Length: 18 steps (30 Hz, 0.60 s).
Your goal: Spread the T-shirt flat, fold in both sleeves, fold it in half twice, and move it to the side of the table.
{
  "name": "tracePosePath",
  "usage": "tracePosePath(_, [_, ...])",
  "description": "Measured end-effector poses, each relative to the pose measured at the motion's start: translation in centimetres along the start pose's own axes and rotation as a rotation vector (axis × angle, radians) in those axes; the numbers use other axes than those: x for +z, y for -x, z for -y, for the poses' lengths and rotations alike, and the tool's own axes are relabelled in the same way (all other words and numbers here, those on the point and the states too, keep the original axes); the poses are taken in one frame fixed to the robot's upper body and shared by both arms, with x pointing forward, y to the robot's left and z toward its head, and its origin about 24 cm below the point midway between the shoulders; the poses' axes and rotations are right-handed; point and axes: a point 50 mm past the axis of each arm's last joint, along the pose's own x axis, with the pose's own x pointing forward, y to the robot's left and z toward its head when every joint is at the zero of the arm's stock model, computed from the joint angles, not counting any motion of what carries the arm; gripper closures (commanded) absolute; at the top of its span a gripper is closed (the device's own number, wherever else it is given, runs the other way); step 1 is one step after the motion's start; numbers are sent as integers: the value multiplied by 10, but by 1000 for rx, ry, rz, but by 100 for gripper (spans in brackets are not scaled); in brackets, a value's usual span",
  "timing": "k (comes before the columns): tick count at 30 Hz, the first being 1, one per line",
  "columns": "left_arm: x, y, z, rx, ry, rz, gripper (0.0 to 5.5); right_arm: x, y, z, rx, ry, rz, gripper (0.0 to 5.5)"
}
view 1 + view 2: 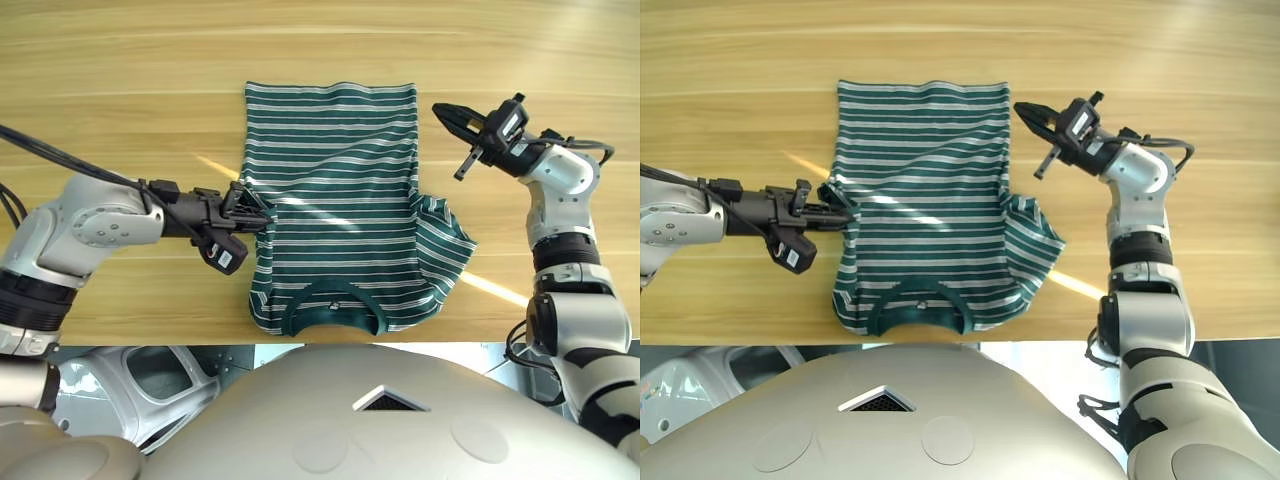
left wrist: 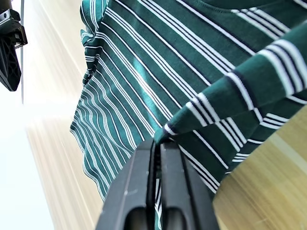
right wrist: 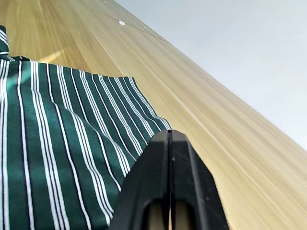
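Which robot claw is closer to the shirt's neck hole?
Left. The left gripper pinches the folded-in sleeve at the T-shirt's edge, not far from the collar. The right gripper is shut beside the far hem corner, much farther away.

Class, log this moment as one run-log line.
T-shirt flat on table | left gripper shut on left sleeve | right gripper shut, empty | right sleeve not folded
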Motion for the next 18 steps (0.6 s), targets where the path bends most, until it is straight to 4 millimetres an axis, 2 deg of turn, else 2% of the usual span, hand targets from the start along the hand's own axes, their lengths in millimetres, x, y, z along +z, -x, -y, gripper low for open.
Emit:
tracePosePath(7, [1, -11, -8, -8, -30, 27, 548, 8, -2, -5, 19, 32, 24, 550])
tracePosePath(13, [2, -30, -10, -60, -36, 60, 548, 12, -2, -6, 17, 42, 32, 550])
tracePosePath(18, [-5, -43, -16, -84, -38, 55, 548, 12, -2, -7, 20, 40, 30, 550])
